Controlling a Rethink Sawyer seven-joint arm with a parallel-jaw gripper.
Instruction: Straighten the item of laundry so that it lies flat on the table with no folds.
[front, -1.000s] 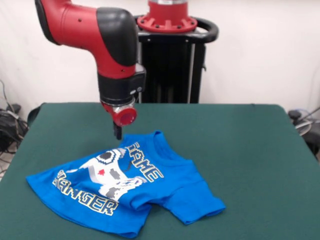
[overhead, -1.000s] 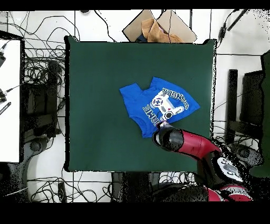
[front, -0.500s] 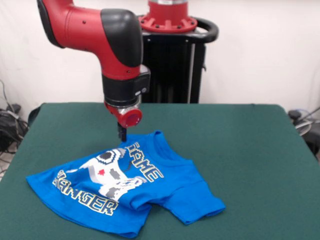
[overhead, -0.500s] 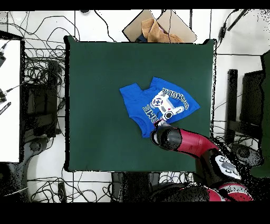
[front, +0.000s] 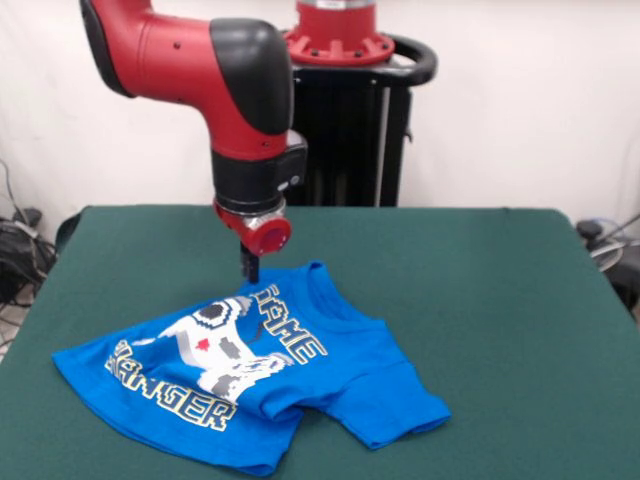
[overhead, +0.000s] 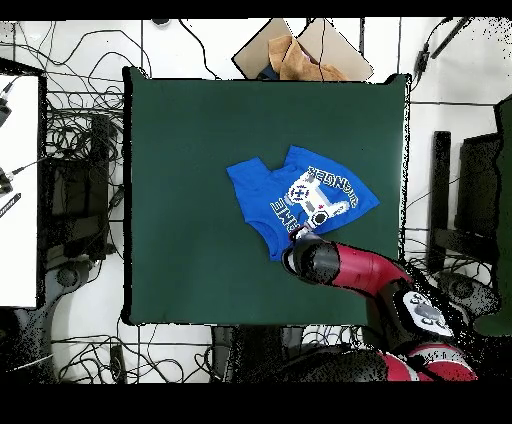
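Note:
The bright blue T-shirt (front: 250, 370) lies print side up on the dark green table (front: 480, 300), crumpled. Its far side is folded under and one sleeve juts out at the near right. In the overhead view the shirt (overhead: 300, 198) lies right of the table's (overhead: 200, 150) middle. My gripper (front: 250, 268) hangs from the red and black arm, just above the shirt's far edge beside the collar. It holds nothing that I can see. In the overhead view the arm's wrist (overhead: 312, 260) covers the gripper.
The black pedestal (front: 340, 120) stands behind the table's far edge. Brown cardboard (overhead: 295, 55) lies beyond the table's top edge in the overhead view. Cables (overhead: 80, 150) crowd the floor at the left. Bare green cloth spreads right of the shirt in the front view.
The arm has shifted a little to the right in the front view, along the shirt's far edge toward the collar. The shirt has not moved.

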